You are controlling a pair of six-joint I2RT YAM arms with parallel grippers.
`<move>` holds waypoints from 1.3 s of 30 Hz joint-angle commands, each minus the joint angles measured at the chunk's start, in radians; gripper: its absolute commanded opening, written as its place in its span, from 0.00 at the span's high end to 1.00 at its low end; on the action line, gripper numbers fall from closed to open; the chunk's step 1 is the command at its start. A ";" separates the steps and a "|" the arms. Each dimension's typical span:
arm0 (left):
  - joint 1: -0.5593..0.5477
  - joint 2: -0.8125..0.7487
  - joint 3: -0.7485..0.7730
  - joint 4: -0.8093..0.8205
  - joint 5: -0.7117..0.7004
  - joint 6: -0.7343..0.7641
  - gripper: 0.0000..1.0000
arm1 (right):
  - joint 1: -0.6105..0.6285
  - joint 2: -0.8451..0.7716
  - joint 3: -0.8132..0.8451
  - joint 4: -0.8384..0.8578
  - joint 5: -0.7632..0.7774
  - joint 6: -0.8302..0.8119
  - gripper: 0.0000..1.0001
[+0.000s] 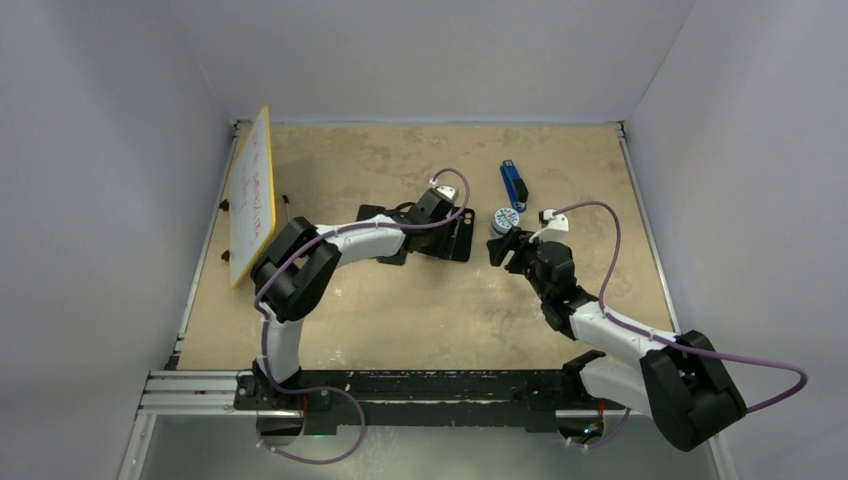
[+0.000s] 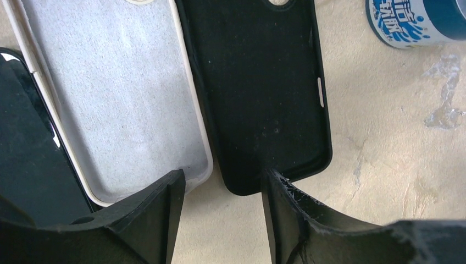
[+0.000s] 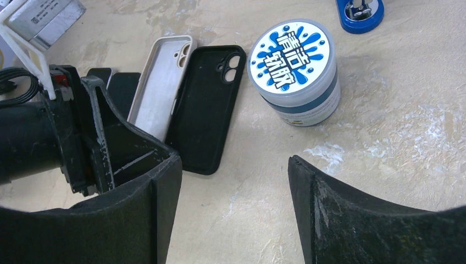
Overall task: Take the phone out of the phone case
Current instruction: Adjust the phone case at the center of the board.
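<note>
One white case (image 2: 121, 104), black case (image 2: 258, 93) beside, tub (image 3: 294, 69) near

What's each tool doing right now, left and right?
Left tool: open, holding nothing.
Right tool: open, holding nothing.

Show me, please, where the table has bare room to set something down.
Crowded: the middle, where the white case, black case and tub lie close together, a blue tool just beyond. Free: the wide strip of table on the near side of the cases, and the far strip behind them.
</note>
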 commanded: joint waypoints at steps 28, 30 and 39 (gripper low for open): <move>-0.056 -0.156 -0.112 -0.072 -0.021 -0.094 0.33 | -0.004 -0.002 0.035 0.016 -0.006 -0.014 0.28; -0.055 -0.167 -0.105 -0.066 -0.035 -0.090 0.30 | -0.003 -0.008 0.033 0.017 -0.006 -0.013 0.28; -0.056 -0.177 -0.052 -0.039 -0.084 -0.069 0.29 | -0.004 -0.053 0.021 0.011 0.017 -0.027 0.28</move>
